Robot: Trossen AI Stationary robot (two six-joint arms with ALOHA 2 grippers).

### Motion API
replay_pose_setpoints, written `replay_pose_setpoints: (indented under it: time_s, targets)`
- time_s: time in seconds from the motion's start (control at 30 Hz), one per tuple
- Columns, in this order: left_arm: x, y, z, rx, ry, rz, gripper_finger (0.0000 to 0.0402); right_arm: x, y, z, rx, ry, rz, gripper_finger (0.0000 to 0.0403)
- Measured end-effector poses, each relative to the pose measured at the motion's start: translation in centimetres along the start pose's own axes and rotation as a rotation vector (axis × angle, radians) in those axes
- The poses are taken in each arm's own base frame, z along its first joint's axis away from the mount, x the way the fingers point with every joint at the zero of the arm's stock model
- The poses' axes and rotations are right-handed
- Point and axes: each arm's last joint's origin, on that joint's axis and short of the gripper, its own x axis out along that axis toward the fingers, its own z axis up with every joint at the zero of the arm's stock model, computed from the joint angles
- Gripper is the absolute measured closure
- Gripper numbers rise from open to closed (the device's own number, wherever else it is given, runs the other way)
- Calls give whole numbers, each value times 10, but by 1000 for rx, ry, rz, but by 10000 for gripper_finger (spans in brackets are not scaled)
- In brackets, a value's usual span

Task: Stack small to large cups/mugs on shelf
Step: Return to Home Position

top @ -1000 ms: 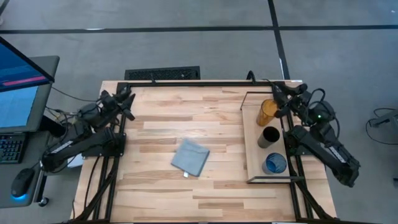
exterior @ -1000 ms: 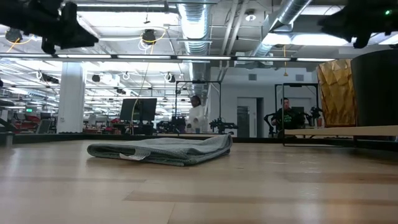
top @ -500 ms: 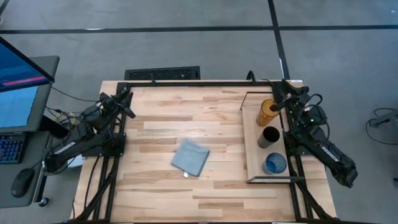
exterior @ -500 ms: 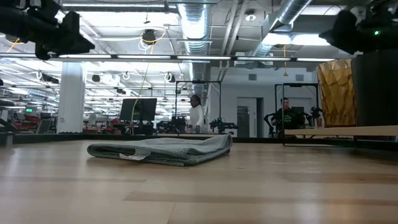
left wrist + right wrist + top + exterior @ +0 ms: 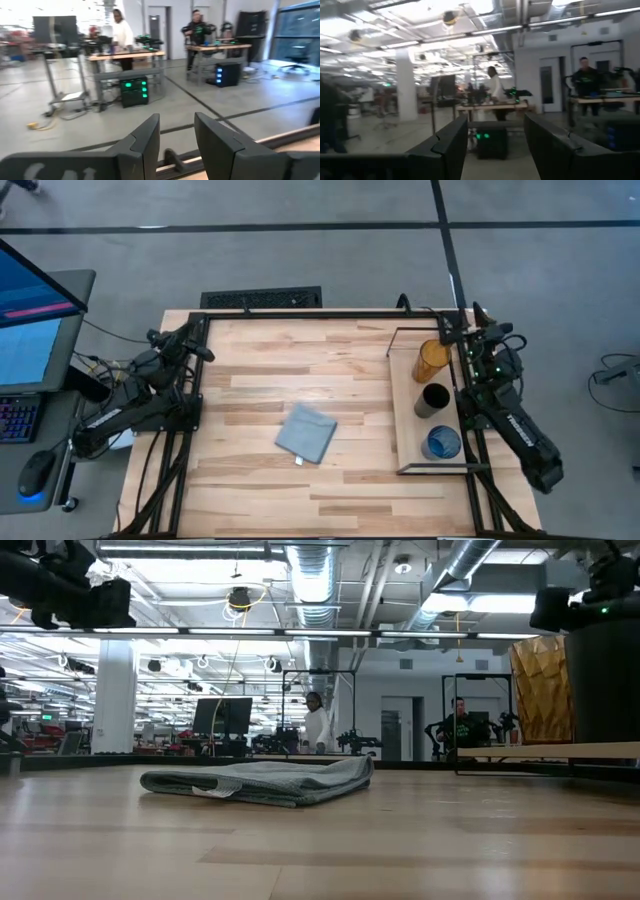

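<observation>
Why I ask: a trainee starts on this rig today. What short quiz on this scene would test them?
1. True or false: the amber tumbler, black cup and blue cup stand in a row on the shelf, none nested inside another.
2. Which cup is in the middle of that row? A. amber tumbler B. black cup C. blue cup
3. Fill in the blank: the left hand and right hand, each raised at its own side of the table, are both ____ and hold nothing.

Key: 1 true; 2 B; 3 open.
</observation>
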Motion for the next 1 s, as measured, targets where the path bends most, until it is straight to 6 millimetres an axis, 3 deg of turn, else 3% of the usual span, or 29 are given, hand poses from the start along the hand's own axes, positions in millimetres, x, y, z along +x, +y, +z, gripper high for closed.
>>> replay_pose_setpoints:
  time_s: [0.6, 0.83, 1.0]
  targets:
    - [-1, 5, -5, -48, 33, 188, 287, 0, -29, -12, -42, 107, -287, 189]
    - [0, 4, -1, -56, 2, 141, 287, 1, -28, -9, -40, 78, -204, 189]
    - [9, -5, -17, -68, -120, 154, 287, 1, -27, -9, -29, 79, -188, 189]
